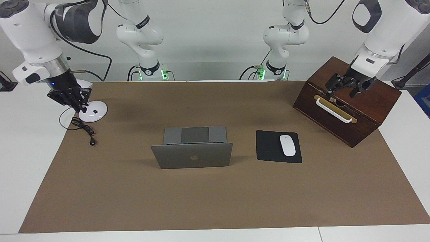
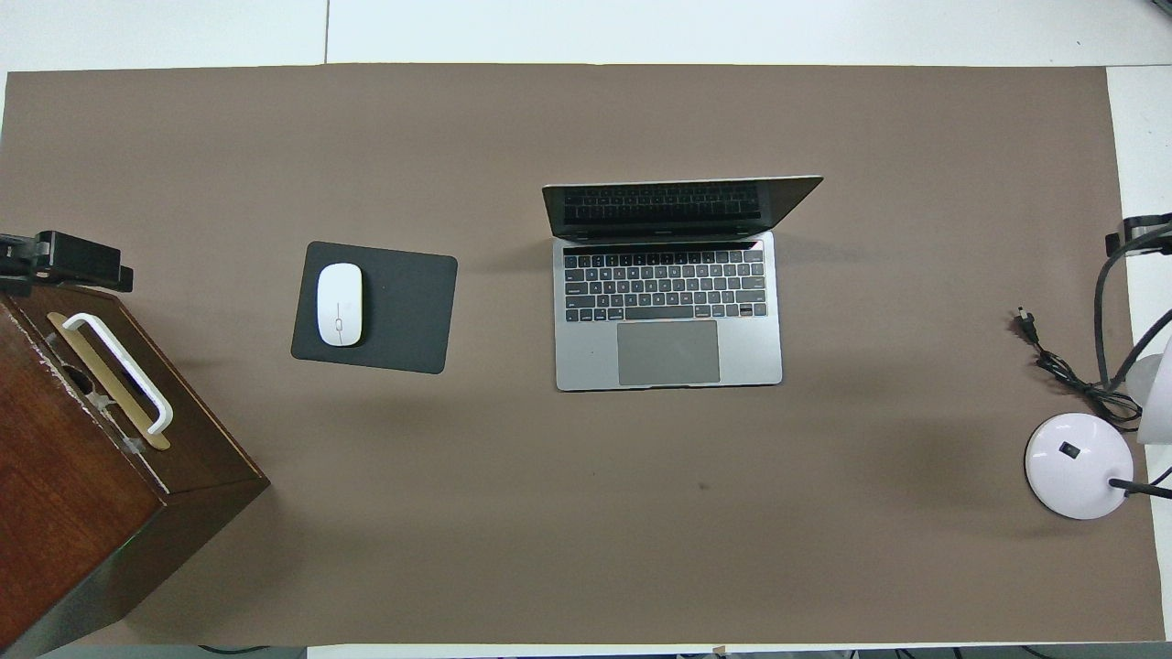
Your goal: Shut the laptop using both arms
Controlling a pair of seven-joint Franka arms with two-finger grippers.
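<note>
The facing camera looks down from high across the table toward both robots, the overhead camera steeply down from their end; the 2 views share the laptop [image 1: 192, 148] mid-table.

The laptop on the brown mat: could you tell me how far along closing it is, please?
Nothing looks done yet: the laptop stands open, lid raised, keyboard and trackpad exposed. Nothing is in hand either. The right tool, shut and empty, hangs near the lamp base; the left tool, open, hangs over the wooden box. Neither is at the laptop. Left: bring both arms to the lid and fold it down.
</note>
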